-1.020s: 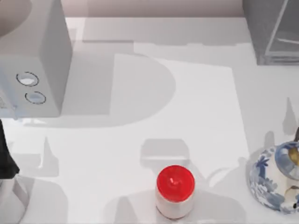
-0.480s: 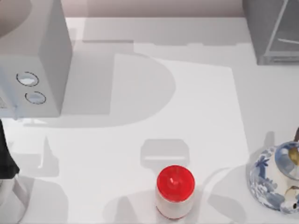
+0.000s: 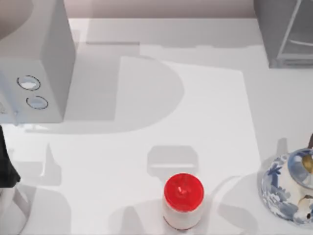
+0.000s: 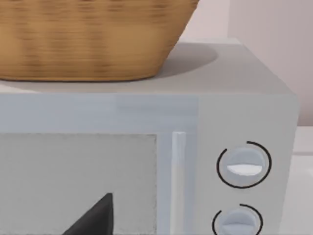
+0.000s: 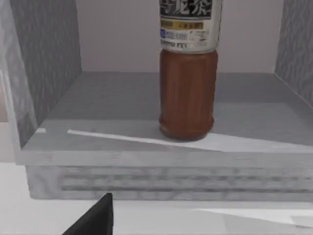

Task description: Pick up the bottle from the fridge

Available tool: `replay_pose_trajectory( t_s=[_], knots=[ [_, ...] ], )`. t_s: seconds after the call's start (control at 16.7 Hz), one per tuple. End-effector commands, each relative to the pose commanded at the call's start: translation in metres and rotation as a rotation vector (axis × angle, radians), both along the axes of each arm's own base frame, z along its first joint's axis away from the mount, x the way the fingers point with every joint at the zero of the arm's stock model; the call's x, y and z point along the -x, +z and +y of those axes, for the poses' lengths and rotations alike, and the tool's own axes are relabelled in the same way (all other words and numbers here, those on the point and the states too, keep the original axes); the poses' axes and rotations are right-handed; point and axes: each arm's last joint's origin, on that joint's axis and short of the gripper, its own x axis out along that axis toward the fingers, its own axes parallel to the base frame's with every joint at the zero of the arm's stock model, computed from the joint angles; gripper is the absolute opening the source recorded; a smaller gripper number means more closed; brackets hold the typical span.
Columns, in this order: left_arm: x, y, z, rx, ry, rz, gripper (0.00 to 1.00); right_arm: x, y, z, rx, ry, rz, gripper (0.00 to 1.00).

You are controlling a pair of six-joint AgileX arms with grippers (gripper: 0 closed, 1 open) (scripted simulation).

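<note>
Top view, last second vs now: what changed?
Very little. A slim shadow on the table at the right, above the blue-and-white teapot, was there a second ago and is now gone. Nothing was taken hold of or let go. The red-capped container, the grey box with two dials, the teapot and the fridge stayed put.

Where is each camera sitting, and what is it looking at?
Top view: above the table, looking down; left arm at left edge.
Left wrist view: facing the dial box under a basket; a dark fingertip.
Right wrist view: facing the bottle inside the fridge; a dark fingertip.
Shared: top and left wrist views share the dial box.
</note>
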Motion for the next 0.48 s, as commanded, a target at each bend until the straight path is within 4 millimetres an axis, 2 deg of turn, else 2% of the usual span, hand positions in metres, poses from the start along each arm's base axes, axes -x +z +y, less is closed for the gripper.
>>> replay_pose_trajectory(
  t_s=[0.24, 0.36, 0.48],
  knots=[
    [0.0, 0.0, 0.0, 0.0, 0.0, 0.0, 1.0, -0.011, 0.001, -0.001, 0.006, 0.007, -0.005, 1.0],
    [0.0, 0.0, 0.0, 0.0, 0.0, 0.0, 1.0, -0.03, 0.002, -0.006, 0.011, 0.0, -0.007, 1.0],
    [0.0, 0.0, 0.0, 0.0, 0.0, 0.0, 1.0, -0.059, 0.005, -0.012, 0.017, -0.005, -0.017, 1.0]
  ],
)
